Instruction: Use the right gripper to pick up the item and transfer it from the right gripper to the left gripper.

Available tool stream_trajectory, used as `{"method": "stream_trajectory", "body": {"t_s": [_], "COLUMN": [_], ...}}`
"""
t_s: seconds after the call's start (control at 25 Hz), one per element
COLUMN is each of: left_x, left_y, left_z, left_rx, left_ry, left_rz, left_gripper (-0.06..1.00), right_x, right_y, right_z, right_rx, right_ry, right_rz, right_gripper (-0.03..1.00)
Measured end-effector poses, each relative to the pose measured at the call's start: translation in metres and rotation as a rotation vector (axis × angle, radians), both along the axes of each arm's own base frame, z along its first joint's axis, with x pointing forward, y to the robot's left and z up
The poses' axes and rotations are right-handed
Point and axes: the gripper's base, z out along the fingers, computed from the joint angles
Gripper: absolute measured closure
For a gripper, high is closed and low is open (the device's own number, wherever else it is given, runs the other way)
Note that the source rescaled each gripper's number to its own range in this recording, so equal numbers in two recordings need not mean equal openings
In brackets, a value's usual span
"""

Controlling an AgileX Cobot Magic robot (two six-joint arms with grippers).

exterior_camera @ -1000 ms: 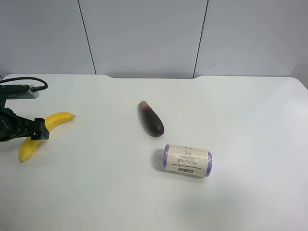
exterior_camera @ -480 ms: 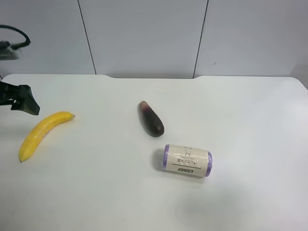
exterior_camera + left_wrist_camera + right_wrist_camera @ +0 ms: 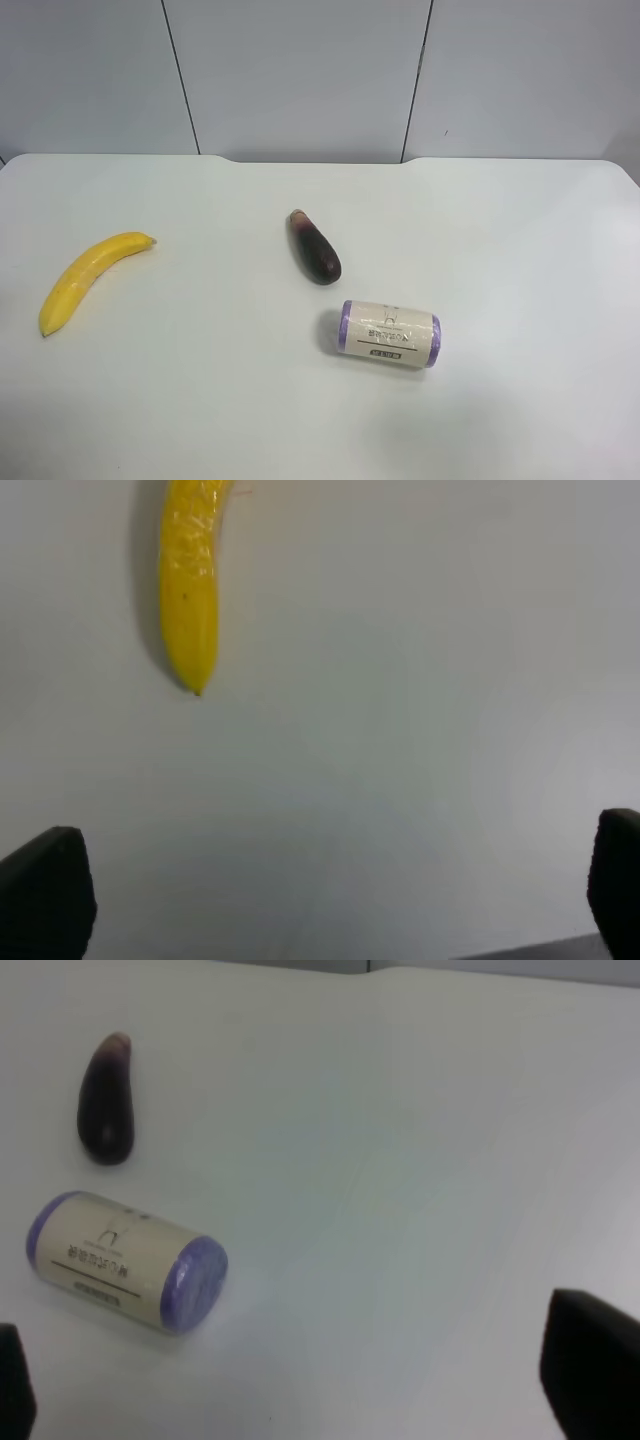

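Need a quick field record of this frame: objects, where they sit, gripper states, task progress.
surface: white table
item: curved yellow banana, lying flat near the exterior high view's left edge, released
other objects: dark purple eggplant mid-table; cream labelled roll with purple ends beside it, apart
left gripper: open, above the table, banana in its view
right gripper: open, empty, eggplant and roll in its view
arms in exterior high view: none
progress: pickup and handover done, banana set down

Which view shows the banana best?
The exterior high view: the whole banana lies uncovered on the table. The left wrist view shows only one end of it, cut off at the frame edge. The right wrist view misses it.
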Motion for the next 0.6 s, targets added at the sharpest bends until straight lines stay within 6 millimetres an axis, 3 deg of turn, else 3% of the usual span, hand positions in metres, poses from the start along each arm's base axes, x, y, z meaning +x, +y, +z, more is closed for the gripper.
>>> {"method": "stream_trajectory", "body": {"t_s": [0.4, 0.6], "left_x": [-0.088, -0.127], "left_y": [-0.003, -0.007], "left_z": [0.039, 0.025], "left_rx": [0.039, 0.034], "left_ry": [-0.267, -0.362], "left_rz": [0.041, 0.055], "left_gripper": [-0.06, -0.06], "right_x": [0.0, 0.0], "right_y": [0.0, 0.0], "right_z": [0.0, 0.0], "right_rx": [0.0, 0.0], "right_ry": [0.0, 0.0], "right_rz": [0.0, 0.0], "right_gripper": [-0.03, -0.03]}}
